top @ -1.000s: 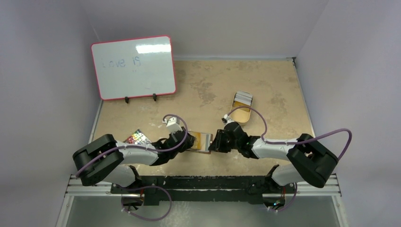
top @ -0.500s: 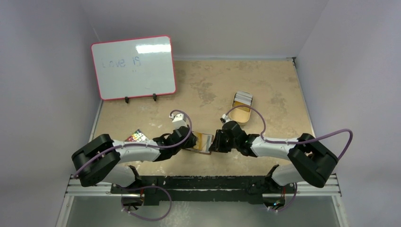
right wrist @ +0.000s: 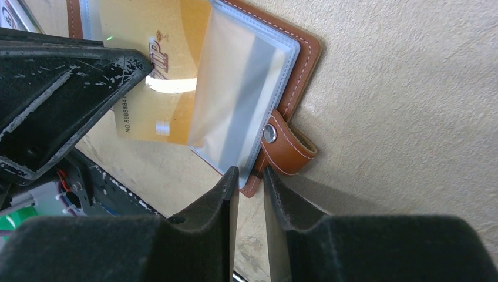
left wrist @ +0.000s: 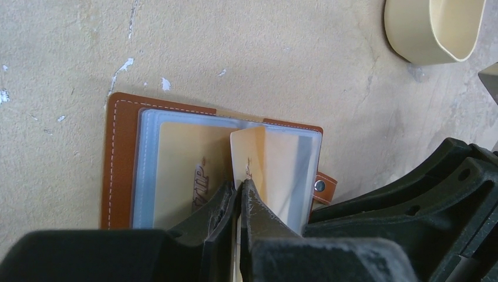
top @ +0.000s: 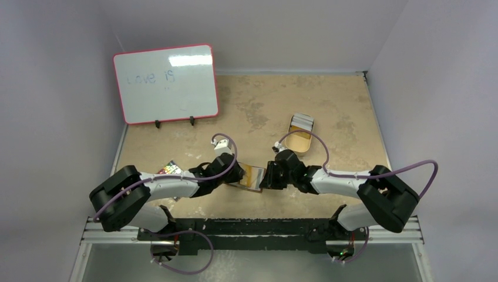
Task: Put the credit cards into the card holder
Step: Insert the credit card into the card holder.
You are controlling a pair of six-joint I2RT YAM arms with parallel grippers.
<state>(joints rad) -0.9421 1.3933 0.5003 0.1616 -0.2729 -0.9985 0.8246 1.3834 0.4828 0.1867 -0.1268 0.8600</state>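
The left gripper and the right gripper meet low over the near middle of the table, the left one coming in from the left and the right one from the right. Between them lies the card holder, open with its brown leather cover flat on the table and its clear sleeves facing up. The left jaws are pressed together on the near edge of a gold credit card, which stands tilted over the open holder. In the right wrist view its far end lies under a raised clear sleeve. The right jaws stand a narrow gap apart at the holder's right edge, just beside the snap tab. The sleeve's corner reaches between their tips, but whether they pinch it I cannot tell. A multicoloured card lies to the left, partly hidden by the left arm. Farther back and to the right sits an open oval tin, with pale cards in its far half. A red-framed whiteboard stands at the far left.
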